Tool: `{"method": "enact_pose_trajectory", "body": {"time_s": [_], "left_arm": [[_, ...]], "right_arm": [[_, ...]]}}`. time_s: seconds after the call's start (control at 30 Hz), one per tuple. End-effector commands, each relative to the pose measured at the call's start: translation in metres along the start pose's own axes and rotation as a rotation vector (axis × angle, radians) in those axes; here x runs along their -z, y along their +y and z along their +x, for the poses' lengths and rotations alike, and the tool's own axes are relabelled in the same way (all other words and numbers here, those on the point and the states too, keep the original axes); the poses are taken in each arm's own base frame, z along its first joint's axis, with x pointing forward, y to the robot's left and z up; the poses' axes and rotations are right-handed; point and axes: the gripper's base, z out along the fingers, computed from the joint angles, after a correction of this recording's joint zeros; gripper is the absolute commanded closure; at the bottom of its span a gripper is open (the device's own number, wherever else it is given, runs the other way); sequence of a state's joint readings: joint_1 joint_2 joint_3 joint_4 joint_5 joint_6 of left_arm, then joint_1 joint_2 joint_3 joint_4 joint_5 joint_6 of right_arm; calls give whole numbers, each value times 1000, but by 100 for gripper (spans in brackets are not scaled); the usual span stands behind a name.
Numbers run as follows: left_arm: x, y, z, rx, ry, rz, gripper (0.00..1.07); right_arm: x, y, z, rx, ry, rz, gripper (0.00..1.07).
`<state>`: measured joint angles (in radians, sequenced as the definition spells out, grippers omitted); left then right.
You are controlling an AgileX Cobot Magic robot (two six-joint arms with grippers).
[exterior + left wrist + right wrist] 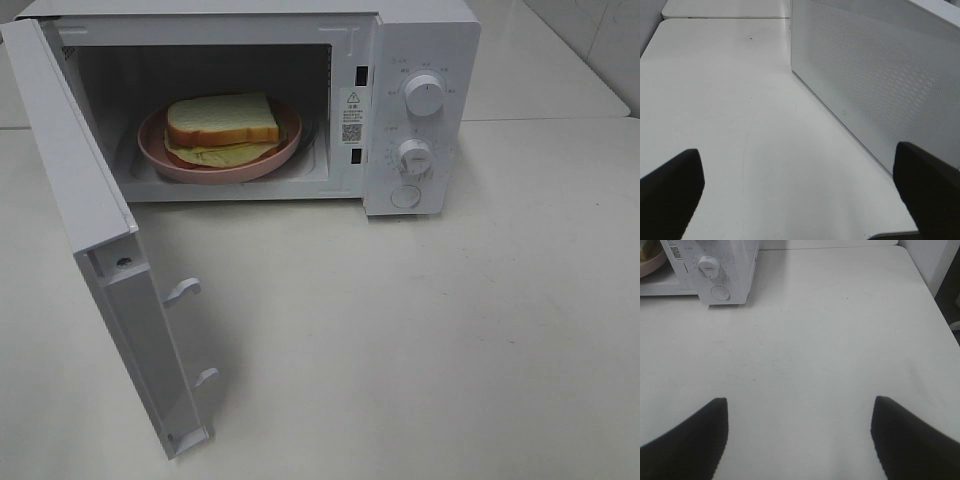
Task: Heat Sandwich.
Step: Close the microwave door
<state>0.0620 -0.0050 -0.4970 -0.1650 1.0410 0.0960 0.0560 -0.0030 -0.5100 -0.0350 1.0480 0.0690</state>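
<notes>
Hands come nearest: the left hand [797, 200] and the right hand [800, 440] each hold the jaws spread wide with nothing between them, above the white counter [400, 330]. Beyond them, the door [90, 210] of the microwave [420, 60] stands fully open, swung toward the near edge on the left side. Farther back, the sandwich [222, 118] lies flat on the round pink plate [150, 140] inside the cavity, and two knobs [425, 95] sit one above the other on the panel right of the cavity.
</notes>
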Motion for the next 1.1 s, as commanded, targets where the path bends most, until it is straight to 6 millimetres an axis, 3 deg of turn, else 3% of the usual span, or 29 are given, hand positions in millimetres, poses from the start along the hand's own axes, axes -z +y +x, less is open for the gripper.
{"method": "enact_pose_trajectory", "body": {"time_s": [0.03, 0.57, 0.8, 0.93, 1.03, 1.1], "left_arm": [[2, 0, 2, 0, -25, -5, 10], [2, -1, 0, 13, -31, 4, 10], [5, 0, -22, 9, -81, -15, 10], [-4, 3, -32, 9, -83, -27, 17], [-16, 5, -41, 15, -75, -32, 34], [-19, 6, -43, 17, -66, -33, 38]], "right_arm": [[3, 0, 2, -2, -38, 0, 31], [3, 0, 2, -2, -38, 0, 31], [3, 0, 2, -2, -38, 0, 31], [3, 0, 2, -2, -38, 0, 31], [3, 0, 2, -2, -38, 0, 31], [3, 0, 2, -2, -38, 0, 31]]}}
